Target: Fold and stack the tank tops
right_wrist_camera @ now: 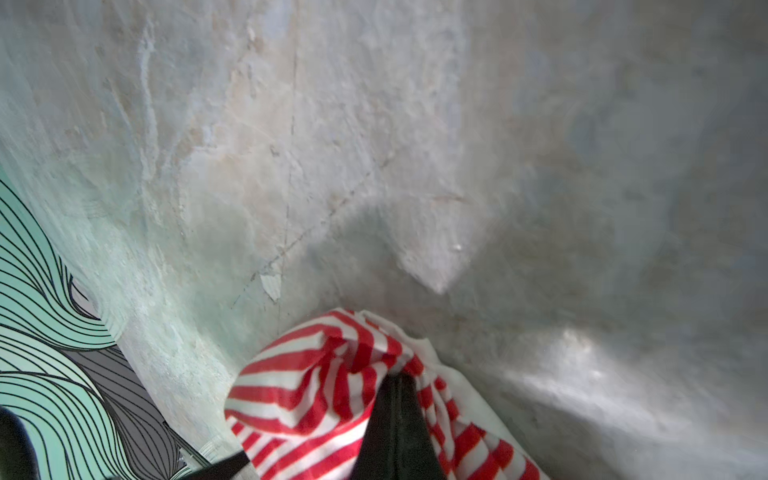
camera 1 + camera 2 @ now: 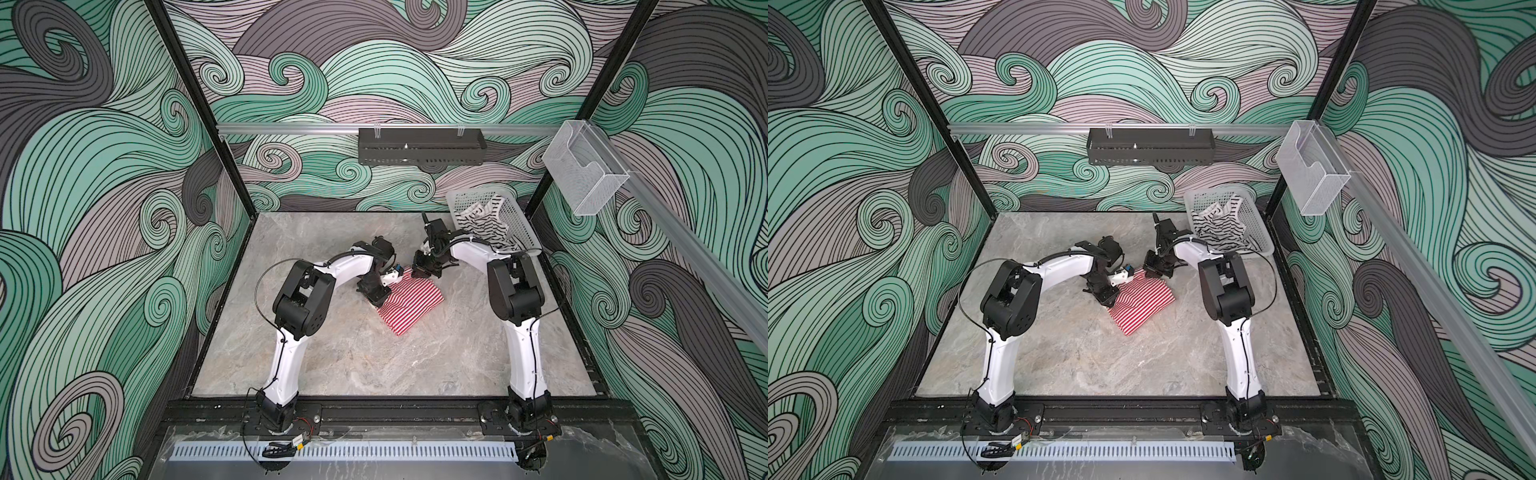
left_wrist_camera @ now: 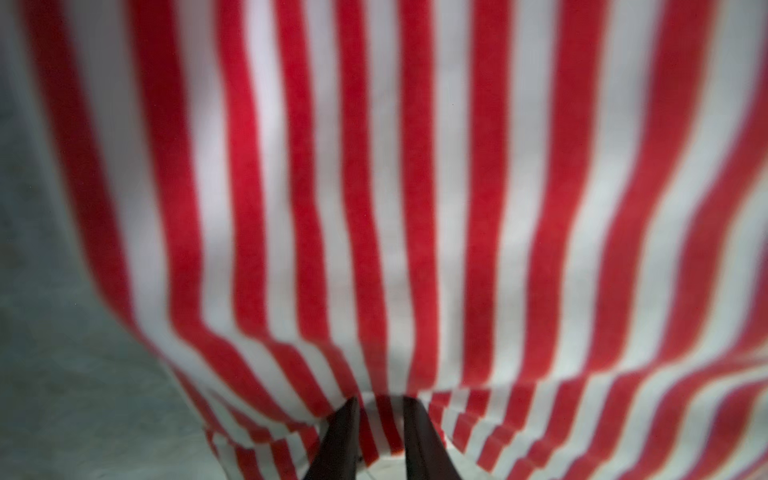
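The red-and-white striped tank top [image 2: 411,307] [image 2: 1144,301] lies folded in the middle of the marble table [image 2: 332,353]. My left gripper [image 2: 379,302] [image 2: 1108,301] is at its left edge. In the left wrist view a fold of the striped cloth [image 3: 374,208] sits pinched between the dark fingers [image 3: 338,436]. My right gripper [image 2: 422,275] [image 2: 1152,273] is at the far edge, shut on a bunched corner of the same cloth [image 1: 316,390]. The white tank top with black stripes [image 2: 484,224] [image 2: 1221,226] lies crumpled in the basket.
A white perforated basket [image 2: 463,197] [image 2: 1198,197] stands at the table's back right corner, just behind the right arm. A black tray [image 2: 422,145] hangs on the rear rail and a clear plastic holder [image 2: 584,166] on the right rail. Patterned walls enclose three sides.
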